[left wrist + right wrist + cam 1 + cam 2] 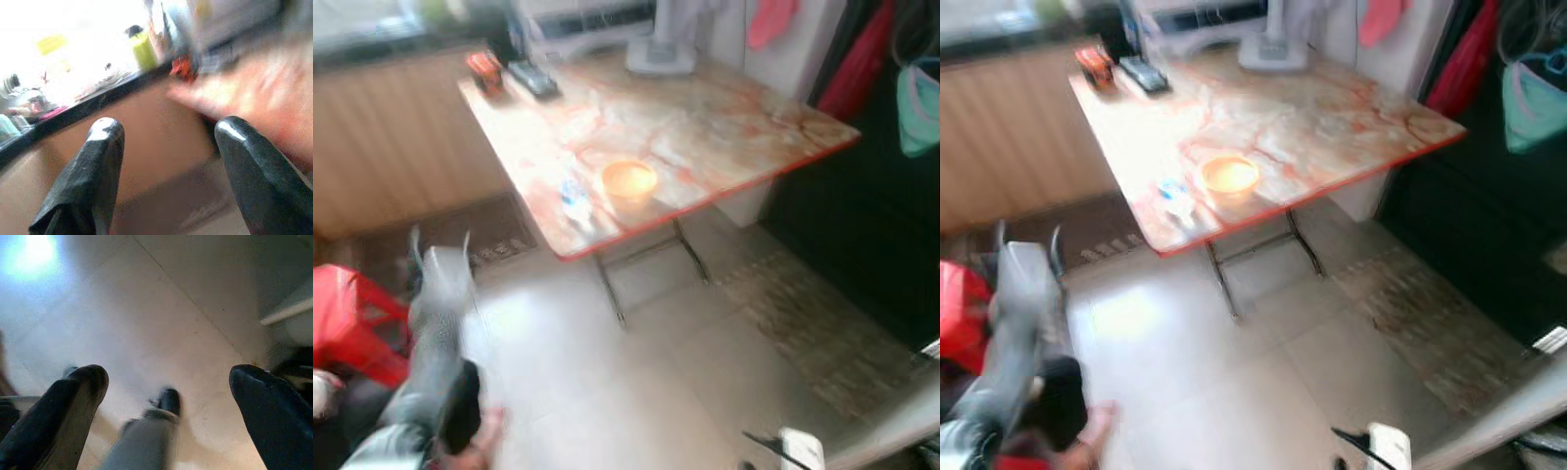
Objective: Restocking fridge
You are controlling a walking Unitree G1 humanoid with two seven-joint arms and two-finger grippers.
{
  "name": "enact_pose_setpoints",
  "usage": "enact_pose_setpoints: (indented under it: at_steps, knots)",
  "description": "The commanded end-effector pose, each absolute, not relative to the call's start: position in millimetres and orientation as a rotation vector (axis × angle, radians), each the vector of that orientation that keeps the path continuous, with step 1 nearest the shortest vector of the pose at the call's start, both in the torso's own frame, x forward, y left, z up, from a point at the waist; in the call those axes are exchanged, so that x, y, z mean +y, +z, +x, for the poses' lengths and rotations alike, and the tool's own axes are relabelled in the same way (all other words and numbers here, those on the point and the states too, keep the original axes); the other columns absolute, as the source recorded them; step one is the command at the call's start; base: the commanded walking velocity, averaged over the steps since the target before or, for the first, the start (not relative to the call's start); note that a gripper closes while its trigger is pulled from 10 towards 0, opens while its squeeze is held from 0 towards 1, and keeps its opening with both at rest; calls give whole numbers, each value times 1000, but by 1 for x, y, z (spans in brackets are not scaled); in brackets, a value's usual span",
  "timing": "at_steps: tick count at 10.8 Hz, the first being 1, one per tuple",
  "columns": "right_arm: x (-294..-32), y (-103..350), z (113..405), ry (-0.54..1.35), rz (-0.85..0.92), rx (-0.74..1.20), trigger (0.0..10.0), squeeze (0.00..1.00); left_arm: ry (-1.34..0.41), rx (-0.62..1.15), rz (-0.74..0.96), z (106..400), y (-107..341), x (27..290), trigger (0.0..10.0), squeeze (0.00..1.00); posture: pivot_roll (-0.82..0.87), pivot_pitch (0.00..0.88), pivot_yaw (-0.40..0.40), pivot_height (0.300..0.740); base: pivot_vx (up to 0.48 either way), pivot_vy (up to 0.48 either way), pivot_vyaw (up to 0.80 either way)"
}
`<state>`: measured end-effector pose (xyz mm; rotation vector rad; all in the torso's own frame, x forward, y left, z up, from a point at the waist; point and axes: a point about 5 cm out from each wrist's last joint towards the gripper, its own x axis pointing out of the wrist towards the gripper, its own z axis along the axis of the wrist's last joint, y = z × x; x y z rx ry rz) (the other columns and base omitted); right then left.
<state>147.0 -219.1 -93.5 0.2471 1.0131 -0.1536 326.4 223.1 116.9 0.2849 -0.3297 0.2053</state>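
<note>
- Both the left gripper (166, 147) and right gripper (166, 387) are spread, holding nothing.
- Restocking seems barely begun; the orange bowl (628, 179) sits on the table (734, 127), untouched.

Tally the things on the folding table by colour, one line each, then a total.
Orange: 1, the bowl near the table's front edge.
Blue-and-white: 1, a small blurred item beside the bowl.
Red: 1, a small object at the far corner.
Dark: 1, a flat object next to it.
White: 1, an appliance base.
Total: 5
</note>
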Motion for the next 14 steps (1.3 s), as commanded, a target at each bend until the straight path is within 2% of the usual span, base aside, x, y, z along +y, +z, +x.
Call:
enact_pose_setpoints:
  at_steps: [1,2,4,8,14]
  knots:
    - [-215,-95,145,-157,267,1015,10000,0,133,-324,243,325,113,211,10000,0,52,0,28,740,0,0,0]
    - [-215,-95,144,-161,270,1016,10000,0,87,-420,248,331,133,197,10000,0,55,0,33,740,0,0,0]
    - [-213,-95,147,-172,288,1002,10000,0,7,-460,170,341,153,178,10000,0,50,12,42,740,0,0,0]
    - [-214,-94,150,-185,289,999,10000,0,-18,-419,95,348,162,176,10000,0,68,49,23,740,0,0,0]
    - [-215,-93,151,-136,243,1010,10000,0,-29,-388,58,350,164,176,10000,0,62,55,18,740,328,0,89]
